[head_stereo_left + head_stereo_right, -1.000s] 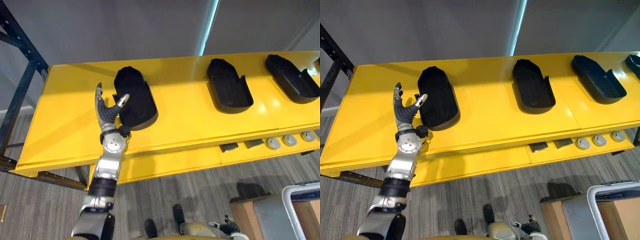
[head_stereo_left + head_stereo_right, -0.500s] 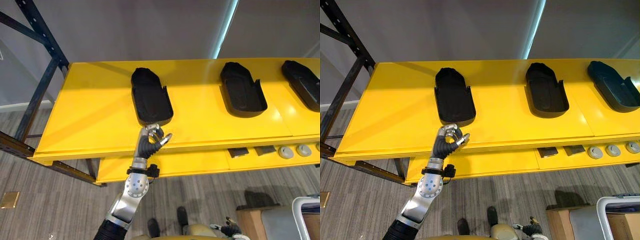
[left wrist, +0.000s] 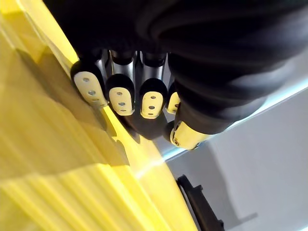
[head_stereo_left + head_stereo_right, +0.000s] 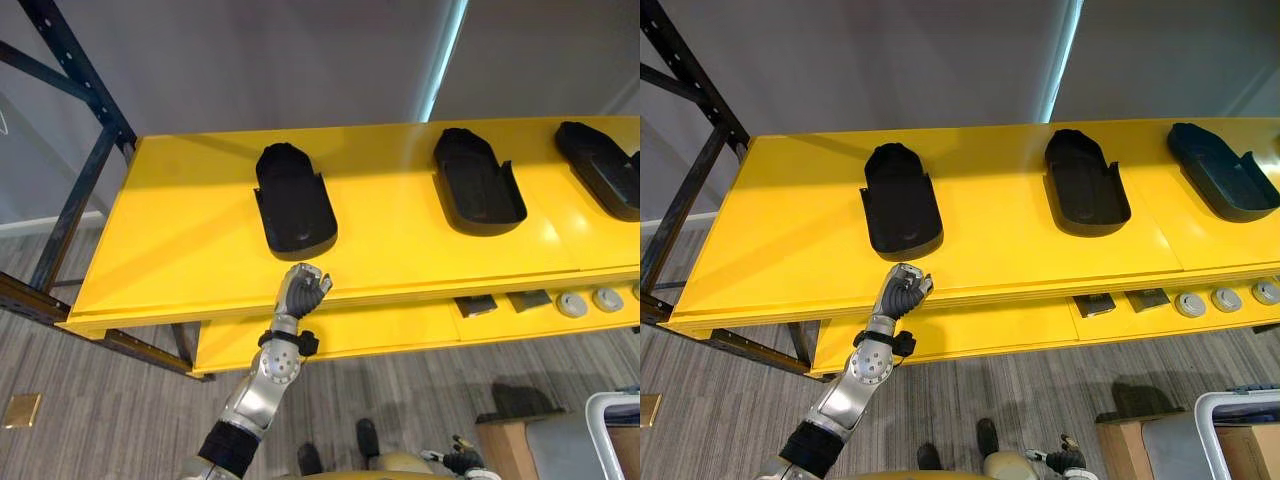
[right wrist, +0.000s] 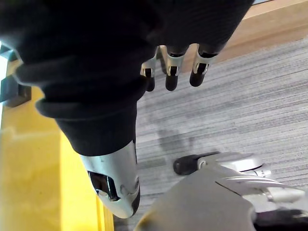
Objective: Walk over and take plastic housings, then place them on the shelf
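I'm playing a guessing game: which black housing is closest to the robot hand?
The leftmost plastic housing, just beyond the left robot hand; the other housings lie farther right on the yellow shelf.

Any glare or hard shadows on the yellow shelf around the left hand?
Left eye view: a bright light strip runs up behind the shelf, and soft shadow bands cross its left end. Left wrist view: the left hand throws a dark shadow onto the yellow surface, with a glare streak beside it.
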